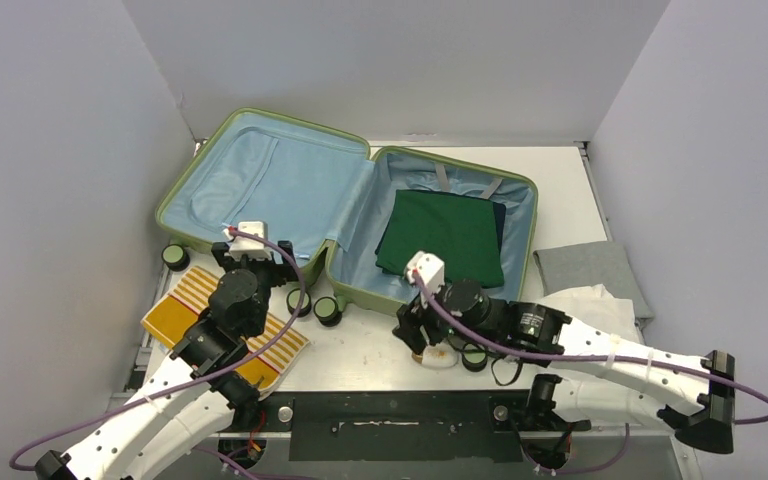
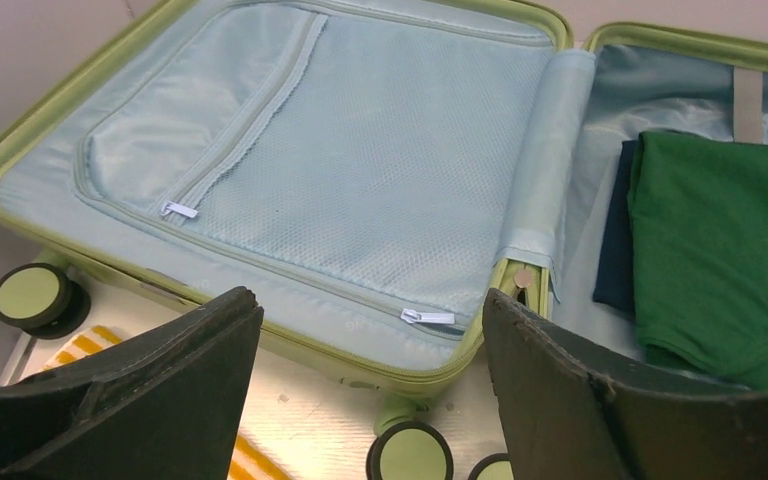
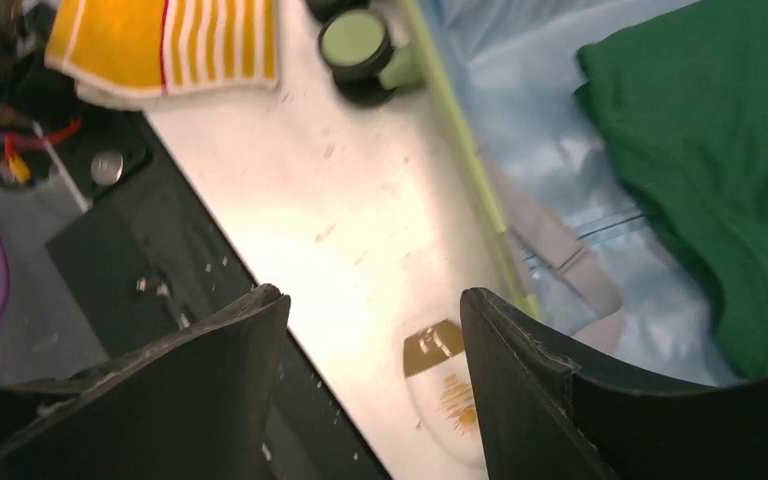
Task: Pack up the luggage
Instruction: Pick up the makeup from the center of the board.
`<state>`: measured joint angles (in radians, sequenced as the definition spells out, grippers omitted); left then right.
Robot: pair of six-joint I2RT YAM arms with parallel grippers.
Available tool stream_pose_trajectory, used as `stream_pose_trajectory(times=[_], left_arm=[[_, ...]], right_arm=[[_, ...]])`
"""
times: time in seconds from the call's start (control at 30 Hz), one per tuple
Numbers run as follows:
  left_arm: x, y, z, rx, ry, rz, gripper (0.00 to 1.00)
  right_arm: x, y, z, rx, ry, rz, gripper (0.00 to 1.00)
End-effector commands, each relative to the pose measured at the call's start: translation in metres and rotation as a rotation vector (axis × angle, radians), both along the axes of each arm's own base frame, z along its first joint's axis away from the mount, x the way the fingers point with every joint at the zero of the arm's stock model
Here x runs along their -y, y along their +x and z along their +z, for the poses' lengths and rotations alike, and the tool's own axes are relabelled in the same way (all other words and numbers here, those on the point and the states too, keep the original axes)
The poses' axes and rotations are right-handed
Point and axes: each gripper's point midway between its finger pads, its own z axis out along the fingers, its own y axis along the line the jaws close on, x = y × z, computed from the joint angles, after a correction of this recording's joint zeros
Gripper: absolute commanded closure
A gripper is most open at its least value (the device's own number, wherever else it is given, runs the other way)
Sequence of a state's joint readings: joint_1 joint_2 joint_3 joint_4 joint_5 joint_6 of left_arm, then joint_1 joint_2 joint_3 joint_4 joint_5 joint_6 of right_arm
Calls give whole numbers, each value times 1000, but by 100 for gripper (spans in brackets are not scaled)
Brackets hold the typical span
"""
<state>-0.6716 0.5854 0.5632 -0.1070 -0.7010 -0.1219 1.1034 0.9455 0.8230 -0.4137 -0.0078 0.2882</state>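
The luggage (image 1: 260, 175) lies open flat; its left half (image 2: 360, 150) shows light-blue mesh lining. In the right half a folded green cloth (image 1: 445, 235) (image 2: 730, 240) (image 3: 710, 150) rests on a dark navy one (image 2: 615, 240). My left gripper (image 1: 257, 262) (image 2: 370, 300) hovers open and empty at the left half's near rim. Open too, my right gripper (image 1: 415, 338) (image 3: 375, 295) hangs over the table in front of the right half. A small white bottle with a gold cap (image 1: 440, 357) (image 3: 450, 390) lies beneath it, by the right finger.
A yellow striped cloth (image 1: 210, 300) (image 3: 160, 40) lies under my left arm. Grey cloth (image 1: 590, 268) and white cloth (image 1: 585, 300) sit right of the case. Black wheels with green hubs (image 1: 327, 310) (image 2: 410, 455) (image 3: 357, 40) jut from the near rim. Grey walls enclose the table.
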Motion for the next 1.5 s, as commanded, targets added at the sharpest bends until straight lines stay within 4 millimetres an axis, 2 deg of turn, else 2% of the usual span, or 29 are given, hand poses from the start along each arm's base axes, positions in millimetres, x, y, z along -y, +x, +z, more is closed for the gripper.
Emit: stream_pose_trajectory(times=[0.0, 0.13, 0.27, 0.5, 0.7, 0.93, 1.13, 1.23, 1.33, 1.47], left_arm=[[11, 6, 13, 48, -48, -57, 22], [10, 5, 10, 36, -47, -52, 22], [8, 1, 11, 36, -53, -56, 22], [8, -4, 17, 57, -85, -75, 22], [13, -5, 20, 63, -99, -101, 22], [15, -5, 21, 63, -103, -115, 22], [14, -6, 22, 68, -106, -113, 22], [12, -7, 22, 69, -104, -104, 22], [11, -8, 22, 73, -106, -102, 22], [12, -7, 21, 67, -102, -103, 22]], right_arm=[[4, -23, -30, 33, -144, 30, 37], [-9, -41, -63, 59, -280, 73, 37], [-6, -40, -94, 40, -404, 9, 37], [14, -46, -112, -72, -469, -108, 27], [37, -53, -140, -194, -416, -284, 23], [54, -34, -152, -137, -441, -466, 20], [52, -13, -144, -93, -335, -573, 19], [57, -4, -151, -133, -297, -613, 19], [58, -5, -164, -190, -292, -589, 20], [44, -19, -173, -239, -291, -488, 22]])
